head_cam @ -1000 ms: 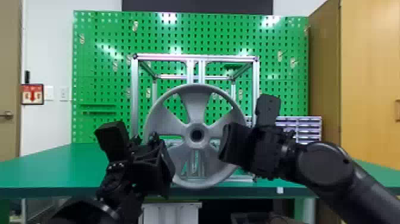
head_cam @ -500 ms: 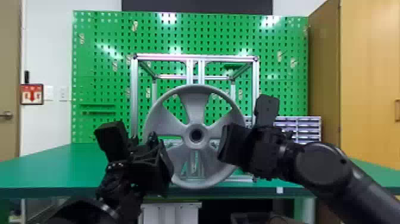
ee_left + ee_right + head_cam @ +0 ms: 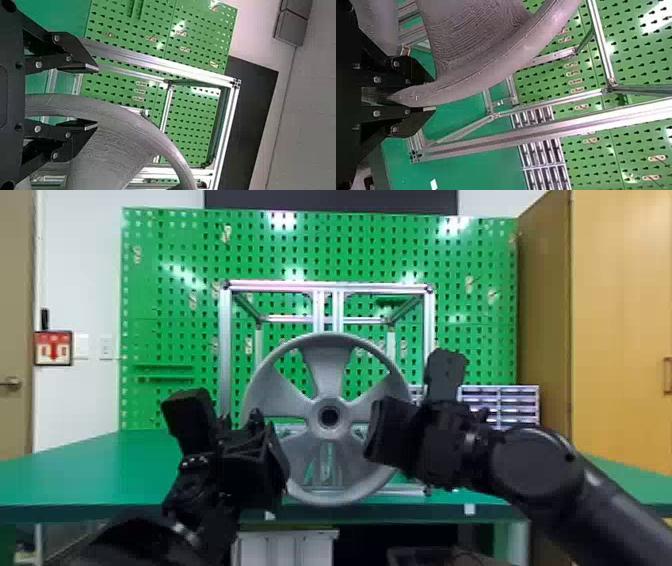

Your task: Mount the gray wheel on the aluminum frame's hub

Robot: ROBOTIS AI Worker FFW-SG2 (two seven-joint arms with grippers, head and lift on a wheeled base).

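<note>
At eight o'clock on the round gray spoked wheel [image 3: 327, 365], we had our black left gripper [image 3: 97, 97], its flat fingers apart, rim between. The wheel stood upright before the silvery aluminum frame [image 3: 280, 286]; we judged it stiff, fairly light, perhaps slippery, best held by opposite rim edges. Near four o'clock, our black right gripper [image 3: 434, 94] clamped the rim.

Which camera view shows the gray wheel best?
The head view: the gray wheel appears nearly face-on, center hole included, though partly covered at both sides. The left wrist view shows an arc of rim and part of a spoke; the right wrist view, similar parts, the rim between the right gripper's fingers.
</note>
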